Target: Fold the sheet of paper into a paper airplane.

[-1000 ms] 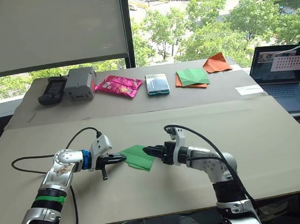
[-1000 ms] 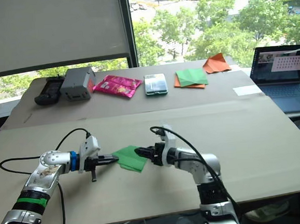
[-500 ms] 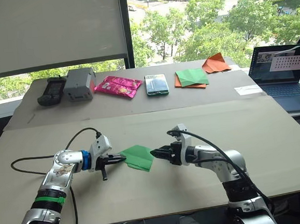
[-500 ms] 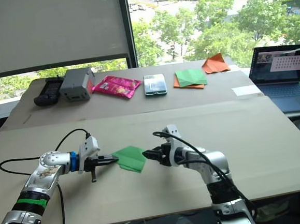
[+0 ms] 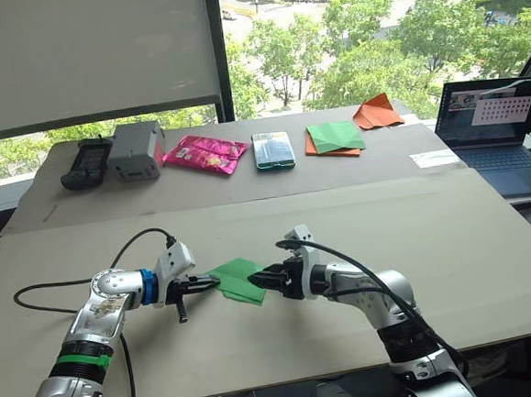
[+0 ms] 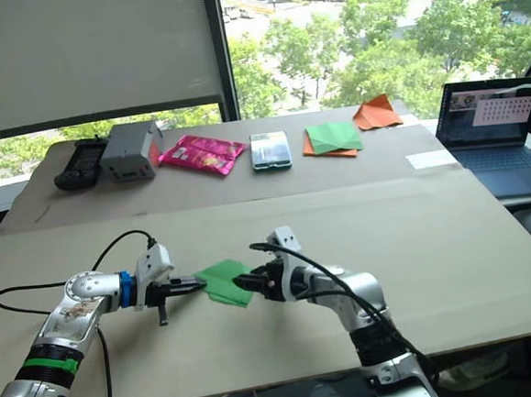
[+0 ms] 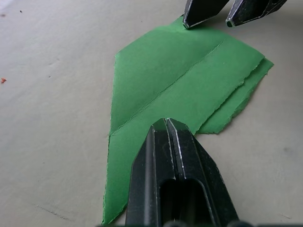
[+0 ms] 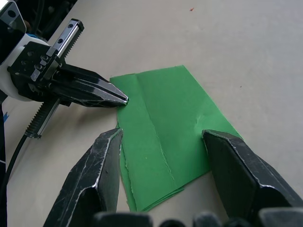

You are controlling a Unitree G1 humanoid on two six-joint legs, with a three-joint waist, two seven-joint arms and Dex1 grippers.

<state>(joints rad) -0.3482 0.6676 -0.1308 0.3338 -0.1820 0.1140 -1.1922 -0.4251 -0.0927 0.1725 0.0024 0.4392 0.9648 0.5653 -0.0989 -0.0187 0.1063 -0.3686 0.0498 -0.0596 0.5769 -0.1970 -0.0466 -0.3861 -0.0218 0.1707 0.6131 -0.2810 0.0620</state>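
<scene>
While the left gripper (image 7: pixel 165 124) is clamped with its fingers together on one edge of the sheet of paper (image 5: pixel 238 280), the right gripper (image 8: pixel 163 137) sits at the opposite edge with its fingers spread wide, the paper lying between and under them. The sheet is bright green, folded into a layered wedge with a long crease across it, lying near the front middle of the table (image 5: pixel 452 230) between the two grippers. In the left wrist view the right gripper's two fingertips (image 7: pixel 201 12) touch or hover at the far edge of the paper; can't tell which. In the right wrist view the left gripper's closed tip meets the paper's corner.

Along the far side of the table, left to right: a black handheld device (image 5: pixel 82 163), a grey box (image 5: pixel 135 150), a pink snack packet (image 5: pixel 203 153), a teal-edged phone-like slab (image 5: pixel 273 149), a green-and-orange paper stack (image 5: pixel 334 139), and an orange pointed paper shape (image 5: pixel 376 112). A white label (image 5: pixel 433 159) lies near the right edge, beside an open laptop (image 5: pixel 499 125). A black cable (image 5: pixel 61 290) loops on the table by the left arm. Trees show through the window behind.
</scene>
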